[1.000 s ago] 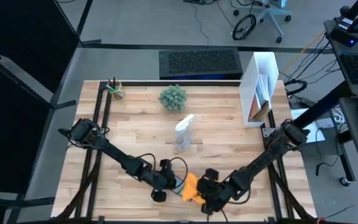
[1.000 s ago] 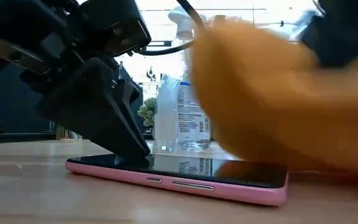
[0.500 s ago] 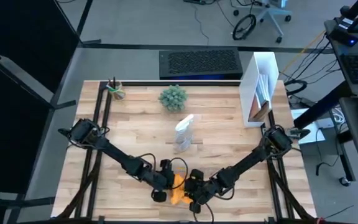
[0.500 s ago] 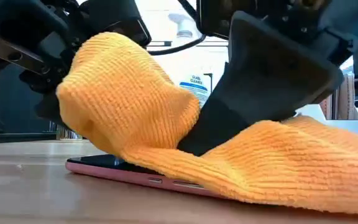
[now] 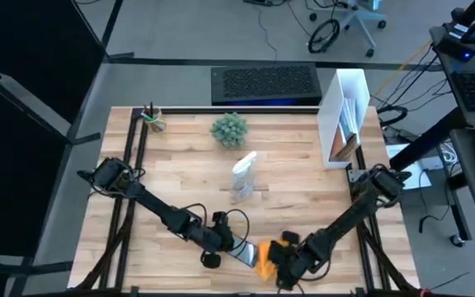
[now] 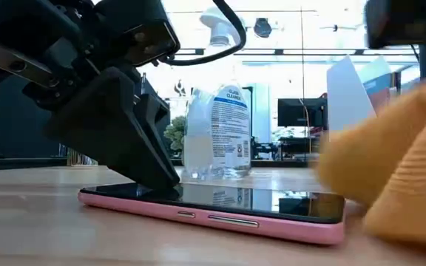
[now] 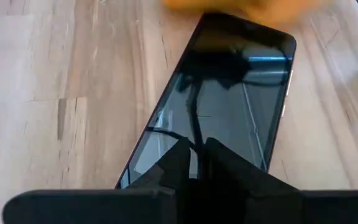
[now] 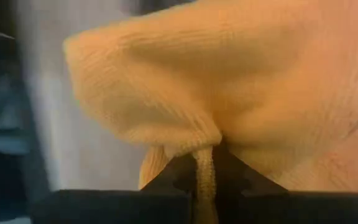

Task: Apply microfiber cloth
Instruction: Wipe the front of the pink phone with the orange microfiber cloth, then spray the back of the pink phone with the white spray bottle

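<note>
At the high view's lower centre, the right gripper [image 5: 277,262] pinches the bunched microfiber cloth [image 5: 265,255] at the smartphone's [image 5: 243,255] right end; the left gripper's [image 5: 223,244] fingers, pressed together, hold down its left end.

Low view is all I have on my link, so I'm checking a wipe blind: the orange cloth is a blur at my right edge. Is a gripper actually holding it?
Observer: Yes. In the right wrist view the right gripper is pinched shut on a fold of the microfiber cloth.
Operator: Is the cloth still on the phone?
Observer: Barely. The left wrist view shows the smartphone screen bare, with orange only at its far end.
Operator: What is the dark block on the phone's left end?
Observer: That's the left gripper; from above, the left arm reaches to the phone's end and its closed fingers press on the glass.
</note>
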